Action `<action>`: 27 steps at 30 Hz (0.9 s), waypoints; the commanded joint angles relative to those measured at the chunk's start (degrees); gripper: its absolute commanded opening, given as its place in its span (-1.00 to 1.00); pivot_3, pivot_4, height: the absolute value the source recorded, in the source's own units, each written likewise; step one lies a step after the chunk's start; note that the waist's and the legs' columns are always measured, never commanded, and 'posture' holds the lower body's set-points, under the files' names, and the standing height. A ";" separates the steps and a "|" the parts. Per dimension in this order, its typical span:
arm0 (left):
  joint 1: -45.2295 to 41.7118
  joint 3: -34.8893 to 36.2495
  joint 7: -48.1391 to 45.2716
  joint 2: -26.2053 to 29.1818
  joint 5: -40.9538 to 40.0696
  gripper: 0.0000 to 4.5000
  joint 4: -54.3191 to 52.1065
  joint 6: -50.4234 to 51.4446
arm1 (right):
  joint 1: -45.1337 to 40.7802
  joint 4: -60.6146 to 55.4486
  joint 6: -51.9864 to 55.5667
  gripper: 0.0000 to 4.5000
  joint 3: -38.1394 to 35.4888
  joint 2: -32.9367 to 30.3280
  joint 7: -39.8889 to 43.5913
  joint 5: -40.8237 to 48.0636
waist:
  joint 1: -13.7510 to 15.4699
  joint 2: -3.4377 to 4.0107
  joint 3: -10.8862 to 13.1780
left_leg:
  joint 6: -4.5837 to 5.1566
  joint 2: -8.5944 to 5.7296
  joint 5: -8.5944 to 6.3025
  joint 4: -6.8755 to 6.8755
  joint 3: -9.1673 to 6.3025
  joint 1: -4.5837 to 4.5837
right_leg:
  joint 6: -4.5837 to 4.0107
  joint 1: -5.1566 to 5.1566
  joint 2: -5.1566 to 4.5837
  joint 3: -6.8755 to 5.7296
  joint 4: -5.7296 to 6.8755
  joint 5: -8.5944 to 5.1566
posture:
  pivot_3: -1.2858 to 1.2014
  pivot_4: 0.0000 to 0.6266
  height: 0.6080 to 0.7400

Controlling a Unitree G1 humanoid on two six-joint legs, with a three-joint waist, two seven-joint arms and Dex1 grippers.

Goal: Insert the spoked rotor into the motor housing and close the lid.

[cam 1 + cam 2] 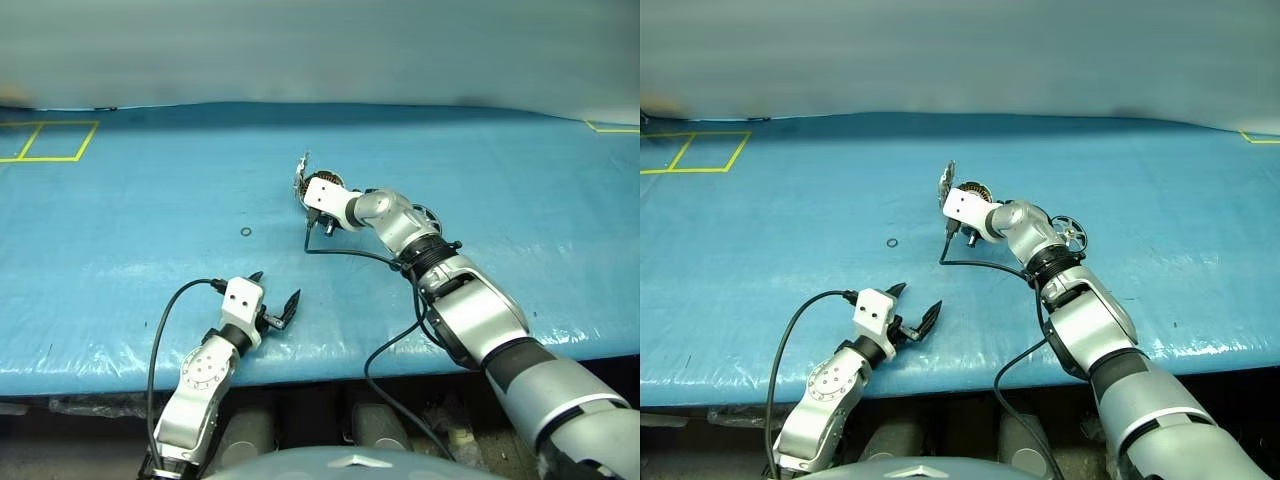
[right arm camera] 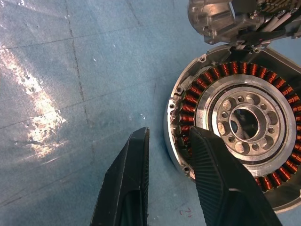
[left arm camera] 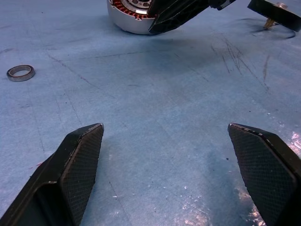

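The motor housing (image 2: 240, 122) lies open on the blue mat, its copper windings ringing a silver hub. Its lid (image 1: 302, 172) stands upright on the hinge at the housing's far left rim. My right gripper (image 2: 168, 134) hangs over the near rim with its jaws narrowed astride it. One finger (image 2: 127, 179) is outside the rim with a strip of mat between them, and the other is over the windings. The spoked rotor (image 1: 1068, 232) lies flat just right of my right forearm. My left gripper (image 1: 272, 290) rests open near the table's front edge, holding nothing.
A small thin washer ring (image 1: 246, 231) lies on the mat left of the housing, between the two grippers. Yellow tape lines (image 1: 45, 140) mark the far left corner. The table's front edge (image 1: 300, 365) runs just below my left gripper.
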 commanded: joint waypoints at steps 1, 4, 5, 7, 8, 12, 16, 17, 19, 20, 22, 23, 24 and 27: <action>-0.42 -0.52 0.25 -0.35 0.78 1.00 -1.03 -0.50 | 0.13 0.45 0.32 -0.39 -1.12 0.60 -1.08 -0.37 | -0.02 0.00 0.00 | 0.00 0.00 0.00 -0.01 0.00 0.00 | 0.00 0.00 0.00 0.00 0.00 0.00 | 0.03 -0.52 1.00; -0.50 -0.63 0.45 -0.39 0.84 1.00 -0.80 -0.45 | 0.01 0.74 0.29 -0.55 -1.46 0.79 -1.94 -0.63 | -0.06 0.00 0.00 | 0.00 0.00 0.00 -0.01 0.00 0.00 | 0.00 -0.01 0.00 0.00 0.00 0.00 | 0.03 -0.52 1.00; -0.51 -0.64 0.52 -0.43 0.86 1.00 -0.75 -0.43 | -0.05 0.86 0.24 -0.63 -1.54 0.84 -2.11 -0.68 | -0.07 0.00 0.00 | 0.00 0.00 0.00 -0.02 0.00 0.00 | 0.00 0.00 -0.01 0.00 0.00 0.00 | 0.03 -0.52 1.00; -0.53 -0.71 0.53 -0.59 0.92 1.00 -0.66 -0.35 | -0.14 1.06 0.09 -0.91 -1.68 0.91 -2.52 -0.93 | -0.13 0.01 0.00 | 0.00 -0.01 0.00 -0.02 0.00 0.00 | 0.00 0.00 -0.01 0.00 0.00 0.00 | 0.03 -0.52 1.00; -0.56 -0.74 0.54 -0.72 0.99 1.00 -0.60 -0.33 | -0.17 1.09 -0.02 -1.00 -1.80 0.94 -2.53 -0.96 | -0.17 0.02 0.00 | -0.01 -0.01 0.01 -0.03 0.00 0.00 | 0.00 -0.02 -0.01 0.00 0.00 0.00 | 0.03 -0.52 1.00; -0.63 -0.60 0.64 -1.35 1.20 1.00 -0.36 -0.32 | -0.34 1.31 -0.26 -1.00 -2.31 1.10 -2.77 -1.16 | -0.24 0.01 0.00 | -0.07 -0.02 0.05 -0.08 0.00 0.00 | 0.00 -0.03 -0.01 0.00 0.00 0.00 | 0.03 -0.52 1.00; -0.73 -0.47 0.72 -1.62 1.29 1.00 -0.13 -0.28 | -0.42 1.44 -0.04 -1.00 -2.84 1.19 -2.98 -1.04 | -0.25 0.01 0.00 | -0.08 -0.02 0.05 -0.10 0.00 0.00 | 0.00 -0.03 -0.01 -0.01 -0.01 0.00 | 0.03 -0.52 1.00; -0.76 -0.44 0.75 -1.66 1.30 1.00 -0.05 -0.29 | -0.22 1.21 0.61 -1.00 -3.19 1.32 -2.66 -0.63 | -0.24 0.02 0.00 | -0.07 -0.02 0.04 -0.10 0.00 0.00 | 0.00 -0.03 -0.01 -0.01 -0.01 0.00 | 0.03 -0.52 1.00; -0.79 -0.39 0.82 -1.70 1.35 1.00 0.09 -0.33 | 0.41 0.29 3.09 -1.00 -4.30 1.76 -1.65 0.55 | -0.23 0.02 0.00 | -0.05 -0.02 0.03 -0.10 0.00 0.00 | 0.00 -0.03 -0.01 -0.01 -0.01 0.00 | 0.03 -0.52 1.00; -0.80 -0.35 0.85 -1.71 1.37 1.00 0.17 -0.36 | 0.97 -0.82 5.51 -1.00 -5.34 2.22 -0.91 1.69 | -0.22 0.01 0.00 | -0.05 -0.02 0.03 -0.10 0.00 0.00 | 0.00 -0.03 -0.01 -0.01 -0.01 0.00 | 0.03 -0.52 1.00; -0.75 -0.23 1.02 -1.83 1.35 1.00 0.15 -0.41 | 3.09 -5.35 12.95 -1.00 -7.72 3.39 0.70 4.60 | -0.14 0.01 0.00 | -0.04 -0.02 0.03 -0.13 0.00 0.00 | 0.00 -0.03 -0.02 -0.02 -0.01 0.00 | 0.03 -0.52 1.00; -0.68 -0.14 1.05 -1.84 1.30 1.00 0.13 -0.44 | 5.11 -9.55 17.62 -1.00 -8.22 3.78 2.17 5.84 | -0.09 0.02 -0.01 | -0.04 -0.02 0.03 -0.16 -0.01 0.00 | 0.00 -0.03 -0.03 -0.03 -0.03 0.00 | 0.03 -0.52 1.00; -0.62 -0.10 1.07 -1.84 1.26 1.00 0.07 -0.44 | 6.65 -12.91 20.94 -1.00 -8.35 3.92 3.13 6.48 | -0.03 0.02 -0.03 | -0.03 -0.02 0.02 -0.21 -0.01 0.00 | -0.01 -0.05 -0.05 -0.03 -0.04 0.00 | 0.03 -0.52 1.00; -0.33 0.58 1.21 -1.63 0.96 1.00 -0.11 -0.80 | 13.47 -27.41 32.32 -1.00 -7.73 3.66 5.07 8.37 | 0.01 0.09 -0.12 | -0.01 -0.02 0.01 -0.37 0.00 0.02 | -0.02 -0.10 -0.08 -0.05 -0.06 -0.01 | 0.03 -0.52 1.00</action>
